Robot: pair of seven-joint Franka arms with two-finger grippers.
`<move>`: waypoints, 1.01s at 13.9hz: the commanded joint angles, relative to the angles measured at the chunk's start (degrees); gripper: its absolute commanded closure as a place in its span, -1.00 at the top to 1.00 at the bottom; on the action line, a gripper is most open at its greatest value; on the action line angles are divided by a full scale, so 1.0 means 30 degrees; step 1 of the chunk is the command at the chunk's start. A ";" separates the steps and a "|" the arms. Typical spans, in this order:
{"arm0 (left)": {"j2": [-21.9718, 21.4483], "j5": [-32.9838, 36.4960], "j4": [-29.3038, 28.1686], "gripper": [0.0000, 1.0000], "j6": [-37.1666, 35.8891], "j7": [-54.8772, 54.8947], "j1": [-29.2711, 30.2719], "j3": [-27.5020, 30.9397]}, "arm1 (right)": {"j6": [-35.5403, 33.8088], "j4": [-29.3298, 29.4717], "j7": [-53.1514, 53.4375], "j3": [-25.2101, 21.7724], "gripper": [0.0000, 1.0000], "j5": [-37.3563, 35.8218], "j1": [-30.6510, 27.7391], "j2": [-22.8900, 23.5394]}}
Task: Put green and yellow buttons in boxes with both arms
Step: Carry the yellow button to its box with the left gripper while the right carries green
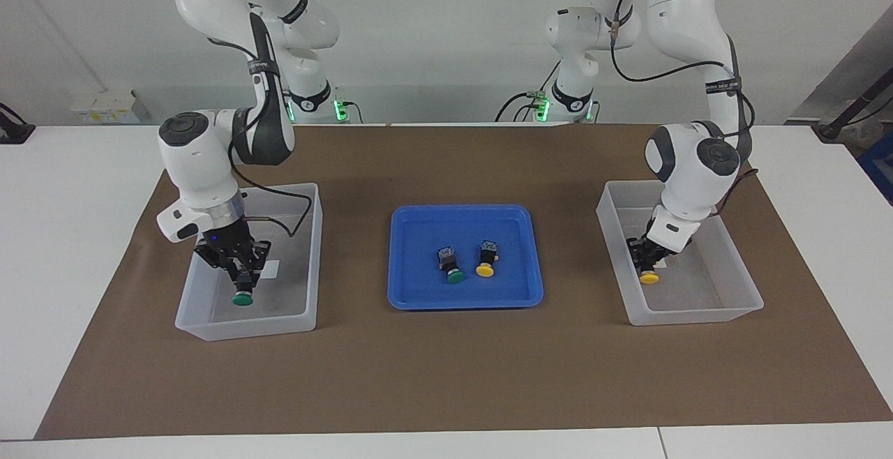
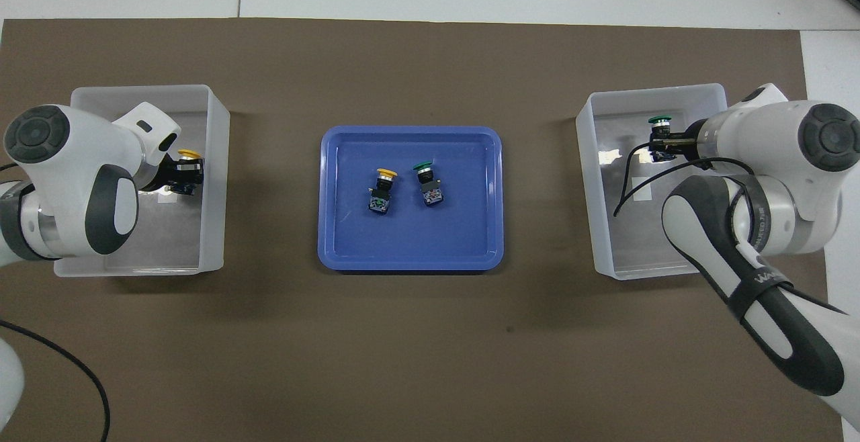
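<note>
My right gripper (image 1: pixel 241 274) is shut on a green button (image 1: pixel 242 298) and holds it sideways inside the box (image 1: pixel 209 326) at the right arm's end; the gripper (image 2: pixel 662 141), button (image 2: pixel 660 120) and box (image 2: pixel 588 180) also show in the overhead view. My left gripper (image 1: pixel 647 258) is shut on a yellow button (image 1: pixel 649 277) low inside the other box (image 1: pixel 698 314); the gripper (image 2: pixel 183 173), button (image 2: pixel 189 154) and box (image 2: pixel 216 180) also show from overhead. One green button (image 1: pixel 452 267) and one yellow button (image 1: pixel 486 261) lie in the blue tray.
The shallow blue tray (image 1: pixel 418 291) sits mid-table between the two boxes, on a brown mat (image 1: pixel 446 375). In the overhead view the tray (image 2: pixel 336 240) holds the yellow button (image 2: pixel 381 192) and the green button (image 2: pixel 428 185) side by side.
</note>
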 commanded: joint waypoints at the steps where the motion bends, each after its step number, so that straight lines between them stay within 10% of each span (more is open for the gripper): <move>1: -0.0438 -0.0186 0.0156 0.38 -0.0276 0.0340 0.0037 -0.0116 | 0.0682 0.0472 -0.0324 0.0118 -1.00 0.0010 -0.0159 0.0870; 5: 0.0265 0.1039 0.4074 0.79 -0.3930 0.0368 -0.0197 -0.0116 | 0.1942 0.0531 -0.0324 0.0118 -0.88 0.0009 -0.0219 0.1634; 7: 0.0820 0.1105 0.6767 0.78 -0.6041 0.0340 -0.0256 -0.0233 | 0.1913 0.0560 -0.0353 0.0118 0.09 0.0009 -0.0189 0.1634; 14: 0.1028 0.0781 0.8803 0.75 -0.7224 -0.2464 -0.3033 -0.0322 | -0.0393 0.0647 -0.0179 0.0176 0.58 0.0068 0.0103 -0.1202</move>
